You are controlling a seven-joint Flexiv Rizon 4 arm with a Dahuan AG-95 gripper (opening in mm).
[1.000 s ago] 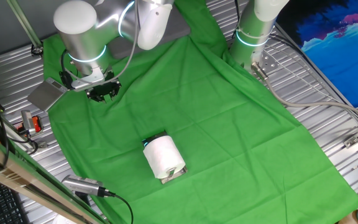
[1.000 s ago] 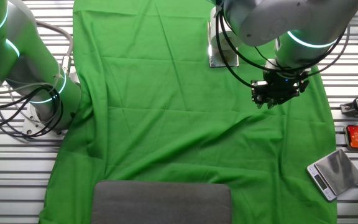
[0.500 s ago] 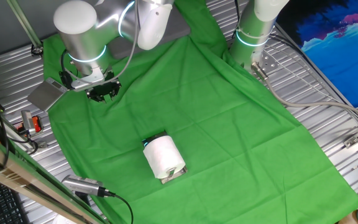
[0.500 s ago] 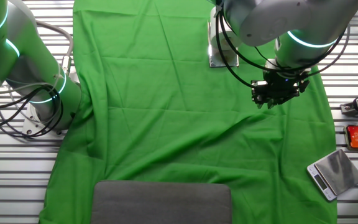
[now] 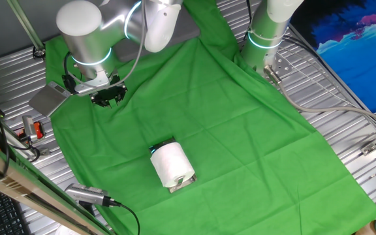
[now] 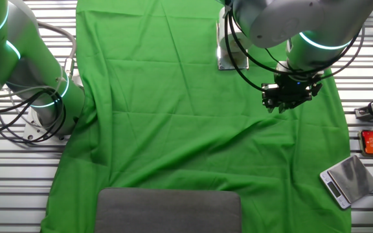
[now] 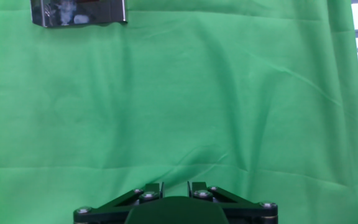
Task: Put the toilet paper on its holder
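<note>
Covering most of the table (image 5: 344, 114), green cloth (image 5: 201, 117) lies wrinkled; folds could snag a low sweep. Toilet paper (image 5: 172, 163) at 6 o'clock already sits on the holder (image 5: 183, 183), task looks done. Gripper (image 5: 108, 96) at 10 o'clock, well apart, holds nothing; how wide it's open I cannot tell. Bumping the roll would unseat it.

A slatted metal table (image 5: 344, 111) is covered by a green cloth (image 5: 227, 130). On the cloth, a chrome holder (image 5: 183, 183) is seen, with the roll (image 5: 172, 163) upon it. A grey plate is laid on the cloth, and a scale (image 6: 348, 179) at the cloth's edge, partly on the slats.
</note>
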